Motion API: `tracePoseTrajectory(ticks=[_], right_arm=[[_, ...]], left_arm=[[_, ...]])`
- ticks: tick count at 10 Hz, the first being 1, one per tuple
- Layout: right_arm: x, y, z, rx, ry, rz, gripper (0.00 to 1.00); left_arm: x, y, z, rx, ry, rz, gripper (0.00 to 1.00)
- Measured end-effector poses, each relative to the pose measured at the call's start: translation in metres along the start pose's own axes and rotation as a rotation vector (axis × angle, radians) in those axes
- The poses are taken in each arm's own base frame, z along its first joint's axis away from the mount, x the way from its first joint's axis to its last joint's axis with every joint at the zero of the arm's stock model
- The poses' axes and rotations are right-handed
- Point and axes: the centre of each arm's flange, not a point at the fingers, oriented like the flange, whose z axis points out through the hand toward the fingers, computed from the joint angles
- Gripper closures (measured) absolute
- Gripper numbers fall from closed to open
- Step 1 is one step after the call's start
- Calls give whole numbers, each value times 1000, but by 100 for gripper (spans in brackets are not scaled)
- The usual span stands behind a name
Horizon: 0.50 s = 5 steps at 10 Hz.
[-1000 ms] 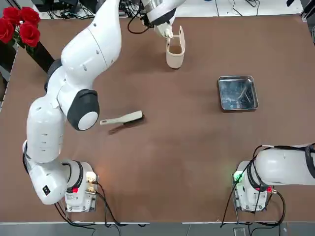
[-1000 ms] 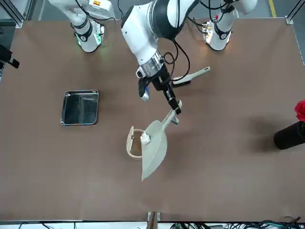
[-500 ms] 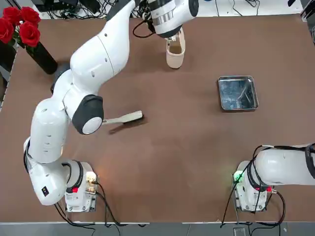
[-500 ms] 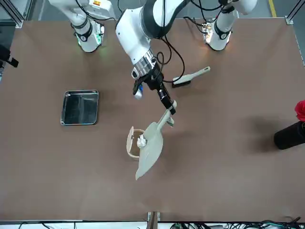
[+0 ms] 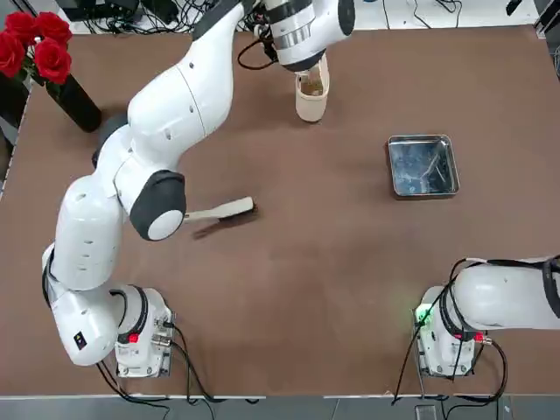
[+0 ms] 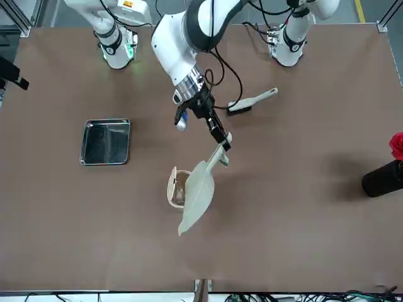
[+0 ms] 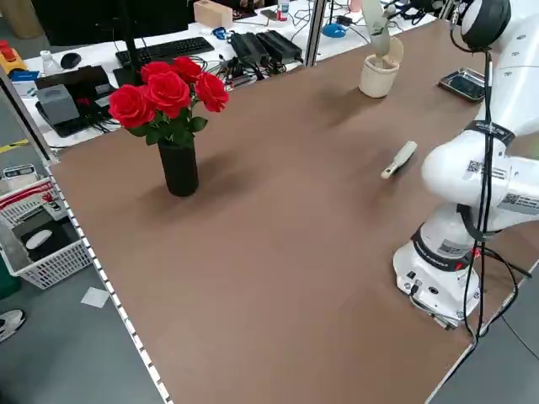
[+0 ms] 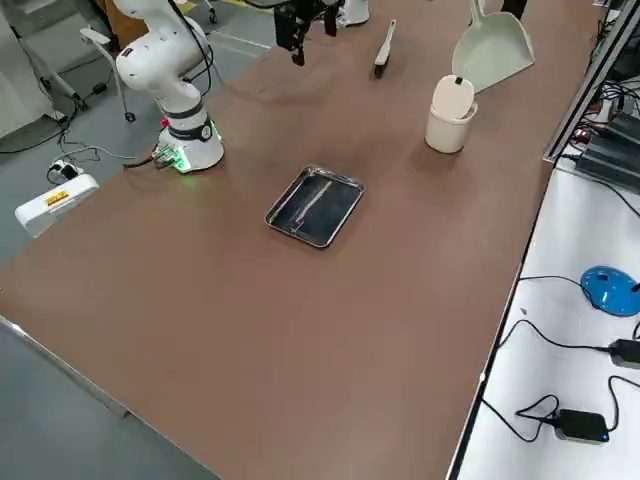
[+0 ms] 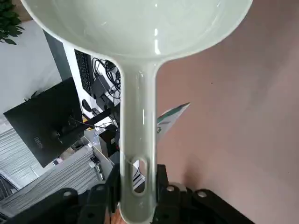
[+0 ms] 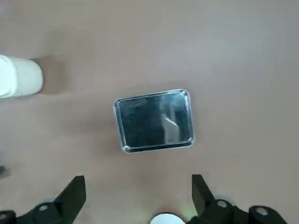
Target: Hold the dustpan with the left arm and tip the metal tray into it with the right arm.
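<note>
Fingers of the left gripper (image 6: 219, 137) were clamped on the end of the handle of the dustpan (image 6: 196, 195), the slotted handle end sitting between them in the left wrist view (image 9: 135, 186). The left arm (image 5: 166, 105) reached across the table to its far side, holding the dustpan in the air with the scoop tilted over the small cream bin (image 6: 176, 189), which stood with its lid up. From overhead the arm's wrist hid most of the dustpan, and only the bin (image 5: 311, 96) showed beneath it.

The metal tray (image 5: 423, 165) lay flat on the brown table (image 5: 332, 280), well apart from the bin and from both grippers. In the right wrist view the tray (image 10: 154, 120) sat ahead of the right gripper (image 10: 138, 196), whose fingers (image 10: 74, 193) were spread wide with nothing between them, raised well above the table.

A cream hand brush (image 5: 219, 211) lay on the table near the left arm's elbow, and a black vase of red roses (image 7: 173, 126) stood at the far left corner.
</note>
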Motion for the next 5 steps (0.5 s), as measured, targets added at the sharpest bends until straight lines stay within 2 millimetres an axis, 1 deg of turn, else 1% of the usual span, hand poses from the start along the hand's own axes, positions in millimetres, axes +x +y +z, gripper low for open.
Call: tracePoseTrajectory(ticks=[1,3,4,5], right_arm=[[1,-7,1,-42,5,-6,0],[3,-9,3,-61,11,-10,0],[4,-9,5,-62,13,-9,0],[4,-9,7,-62,13,-9,0]], left_arm=[[0,1,-3,1,0,2,67],[-8,-1,-5,-17,-25,-6,67],[-16,-6,-8,-57,-25,-20,67],[-28,-16,-10,-105,-13,-37,67]])
